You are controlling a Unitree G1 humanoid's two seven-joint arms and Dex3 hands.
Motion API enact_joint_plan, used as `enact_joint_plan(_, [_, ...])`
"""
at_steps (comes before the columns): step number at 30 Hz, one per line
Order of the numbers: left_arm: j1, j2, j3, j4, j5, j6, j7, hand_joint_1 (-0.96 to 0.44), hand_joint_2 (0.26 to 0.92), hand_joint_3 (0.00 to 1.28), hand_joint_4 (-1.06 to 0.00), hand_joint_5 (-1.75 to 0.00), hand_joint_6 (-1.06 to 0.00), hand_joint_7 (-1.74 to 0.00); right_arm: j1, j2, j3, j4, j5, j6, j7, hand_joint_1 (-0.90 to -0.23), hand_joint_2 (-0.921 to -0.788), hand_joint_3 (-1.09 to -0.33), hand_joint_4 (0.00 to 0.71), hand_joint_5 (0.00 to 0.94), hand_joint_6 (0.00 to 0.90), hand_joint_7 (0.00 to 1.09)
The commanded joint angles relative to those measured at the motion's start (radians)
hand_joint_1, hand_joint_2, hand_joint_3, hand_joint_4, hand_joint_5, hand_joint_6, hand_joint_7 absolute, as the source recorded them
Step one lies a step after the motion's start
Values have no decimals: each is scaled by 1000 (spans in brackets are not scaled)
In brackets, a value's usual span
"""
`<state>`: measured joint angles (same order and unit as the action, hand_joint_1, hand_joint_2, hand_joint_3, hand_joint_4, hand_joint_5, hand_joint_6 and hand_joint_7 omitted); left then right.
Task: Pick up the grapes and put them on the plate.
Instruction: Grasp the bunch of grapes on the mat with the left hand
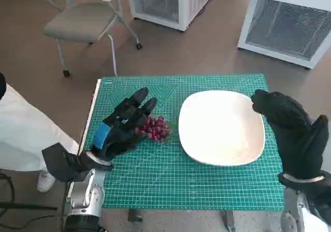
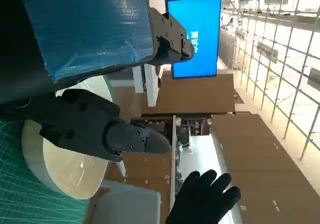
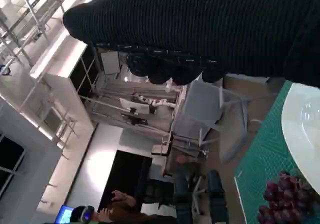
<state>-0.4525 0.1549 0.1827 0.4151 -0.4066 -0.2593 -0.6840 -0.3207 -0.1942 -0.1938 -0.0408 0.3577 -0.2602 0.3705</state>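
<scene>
A bunch of dark red grapes [image 1: 155, 128] lies on the green cutting mat [image 1: 207, 185], just left of the white plate [image 1: 222, 127]. My left hand [image 1: 121, 127] hovers above the mat at the left side of the bunch, its fingers stretched out and holding nothing. The left wrist view shows its taped back [image 2: 85, 29], its black fingers [image 2: 100, 131] and the plate [image 2: 65, 166], but the grapes are hidden there. My right hand [image 1: 292, 133] hovers at the plate's right edge, fingers apart and empty. The right wrist view shows the grapes [image 3: 286, 204] beside the plate rim [image 3: 305, 129].
A grey chair [image 1: 85, 19] and two white units [image 1: 165, 1] [image 1: 289, 25] stand on the floor beyond the table. A person in white clothing [image 1: 20, 133] is close to the table's left side, with a shoe [image 1: 45, 180] on the floor.
</scene>
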Motion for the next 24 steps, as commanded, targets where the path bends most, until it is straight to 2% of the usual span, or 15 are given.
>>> enact_joint_plan(1, [-11, 4, -2, 1, 4, -14, -1, -476, 921, 116, -274, 0, -378, -2, 13, 0, -1, 13, 10, 3, 9, -486, -921, -576, 432, 459, 187, 886])
enact_joint_plan(24, [8, -10, -8, -24, -1, -4, 14, -471, 921, 115, -275, -1, -380, -2, 22, 9, 4, 11, 14, 4, 11, -486, -921, -580, 425, 469, 176, 902])
